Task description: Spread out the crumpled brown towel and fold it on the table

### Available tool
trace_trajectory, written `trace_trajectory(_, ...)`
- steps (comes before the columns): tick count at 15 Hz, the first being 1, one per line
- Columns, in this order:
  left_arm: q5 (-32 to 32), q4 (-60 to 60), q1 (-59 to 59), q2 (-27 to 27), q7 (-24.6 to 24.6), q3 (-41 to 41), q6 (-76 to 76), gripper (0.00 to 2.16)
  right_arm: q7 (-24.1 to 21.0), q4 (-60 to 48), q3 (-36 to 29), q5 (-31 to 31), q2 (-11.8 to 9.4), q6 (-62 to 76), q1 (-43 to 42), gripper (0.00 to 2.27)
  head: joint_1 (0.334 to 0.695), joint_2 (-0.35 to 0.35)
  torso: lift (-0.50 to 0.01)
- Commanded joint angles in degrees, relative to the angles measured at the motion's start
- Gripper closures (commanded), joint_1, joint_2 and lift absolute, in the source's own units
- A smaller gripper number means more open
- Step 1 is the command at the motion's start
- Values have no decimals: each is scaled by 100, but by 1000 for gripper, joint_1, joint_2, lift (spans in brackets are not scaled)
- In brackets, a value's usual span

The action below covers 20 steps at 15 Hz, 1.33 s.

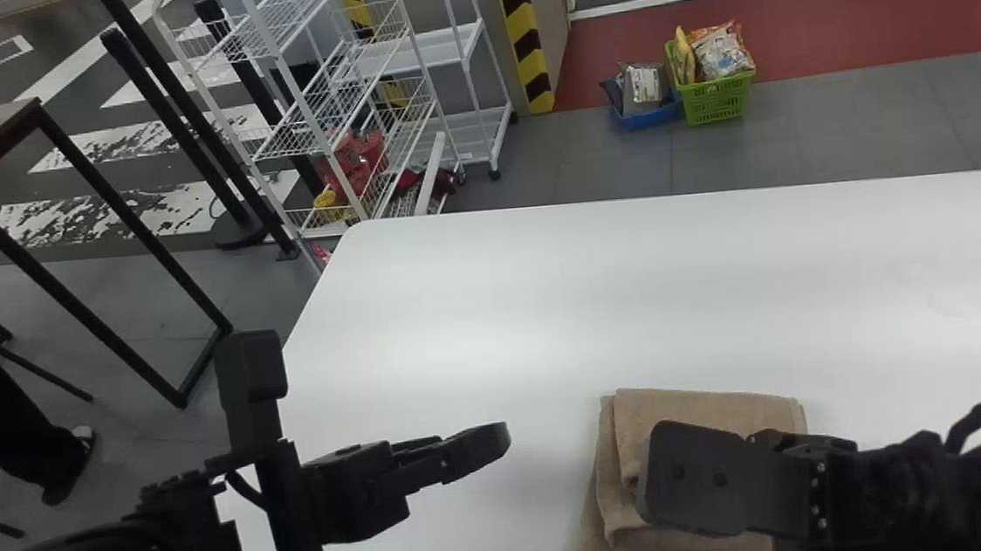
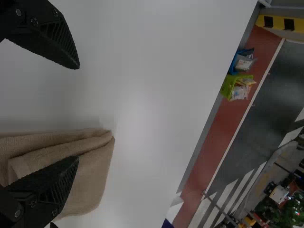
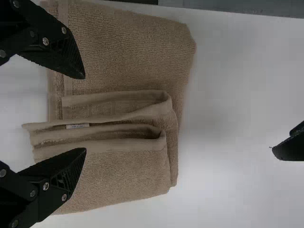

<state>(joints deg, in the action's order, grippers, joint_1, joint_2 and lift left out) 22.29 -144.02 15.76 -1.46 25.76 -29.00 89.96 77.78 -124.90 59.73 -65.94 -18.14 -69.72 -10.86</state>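
Folding looks partly done on the brown towel point(image 1: 711, 411). Left gripper point(image 2: 79, 112) and right gripper point(image 3: 85, 113) have fingers wide apart, holding nothing. Next, pinch a towel edge and fold.

So you've got a folded, plain light-brown cloth towel point(image 1: 711, 407), a smooth white table point(image 1: 632, 299), a lime-green plastic basket point(image 1: 717, 100) and a yellow-and-black diagonally striped strip point(image 1: 524, 36).

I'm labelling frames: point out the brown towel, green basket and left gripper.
Brown towel point(image 3: 118, 175): right wrist view, on its folded-over part.
Green basket point(image 1: 717, 102): head view, on its near wall.
Left gripper point(image 2: 79, 112): left wrist view, between its jaws' tips.
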Motion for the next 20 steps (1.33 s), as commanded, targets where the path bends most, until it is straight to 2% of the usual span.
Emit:
trace_trajectory(1,21,-12,24,5,8,0,7,157,54,79,4,-42,30,32,5,343,695,350,-127)
trace_trajectory(13,249,-117,191,93,105,-360,7,157,54,677,-58,-182,347,349,-48,343,695,350,-127)
trace_trajectory(20,311,-249,252,128,131,-440,7,157,54,809,-84,-235,373,349,-21,343,695,350,-127)
